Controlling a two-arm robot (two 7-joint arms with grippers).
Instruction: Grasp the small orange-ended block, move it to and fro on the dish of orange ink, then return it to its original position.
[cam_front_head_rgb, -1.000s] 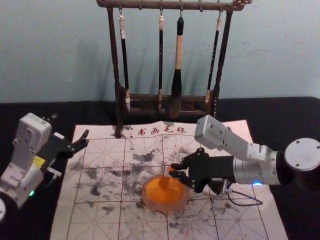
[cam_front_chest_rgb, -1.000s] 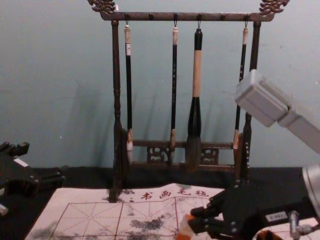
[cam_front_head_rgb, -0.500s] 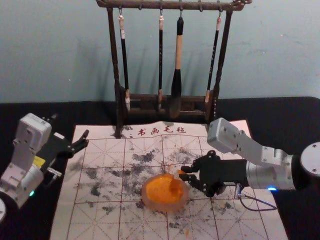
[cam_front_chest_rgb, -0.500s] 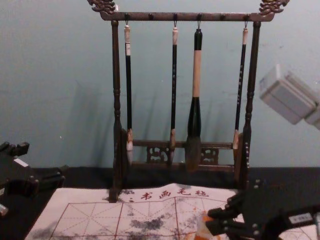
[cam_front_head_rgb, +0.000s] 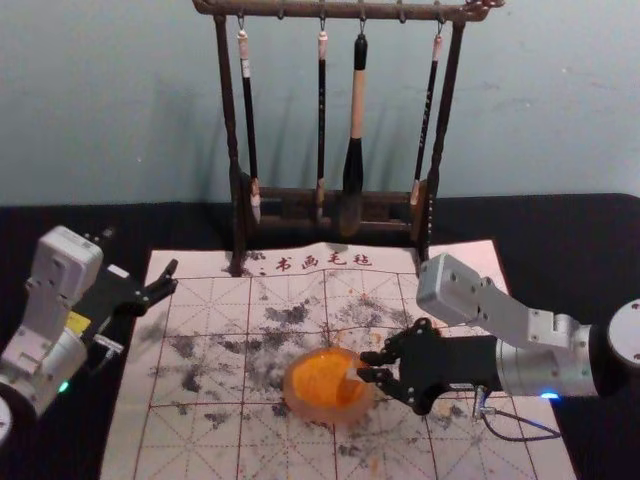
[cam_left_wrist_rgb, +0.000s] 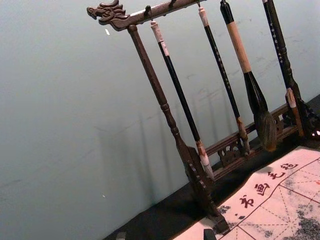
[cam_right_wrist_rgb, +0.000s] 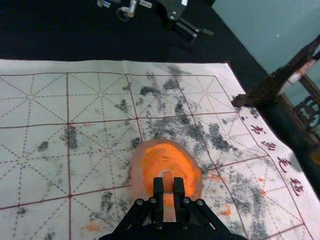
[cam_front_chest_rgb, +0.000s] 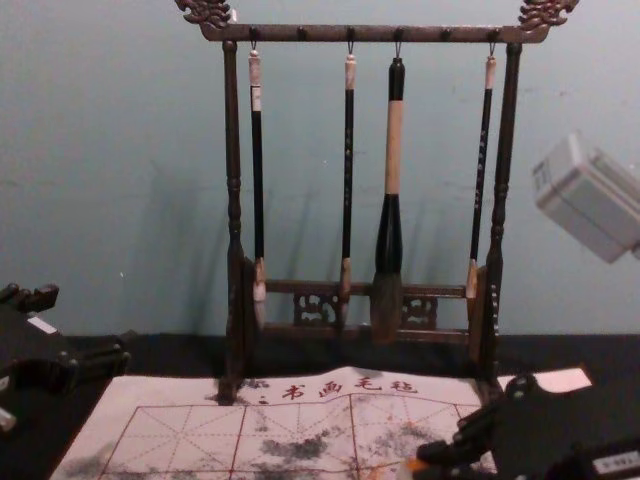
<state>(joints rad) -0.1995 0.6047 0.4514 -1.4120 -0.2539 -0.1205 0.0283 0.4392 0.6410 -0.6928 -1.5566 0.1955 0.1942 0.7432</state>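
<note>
Right hand (cam_front_head_rgb: 367, 366) clamps the small block (cam_right_wrist_rgb: 167, 181) at the ink dish's (cam_front_head_rgb: 294, 402) right side; left hand (cam_front_head_rgb: 140, 258) idles, spread, by the mat (cam_front_head_rgb: 190, 445).

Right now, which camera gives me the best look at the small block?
The right wrist view: the block shows between the fingers of the right gripper, against the ink dish. The head view gives a small pale part by the fingertips; the chest view, a sliver low down.

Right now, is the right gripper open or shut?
Right gripper is shut on the block: right wrist view shows a fingertip against each side, no visible gap.
</note>
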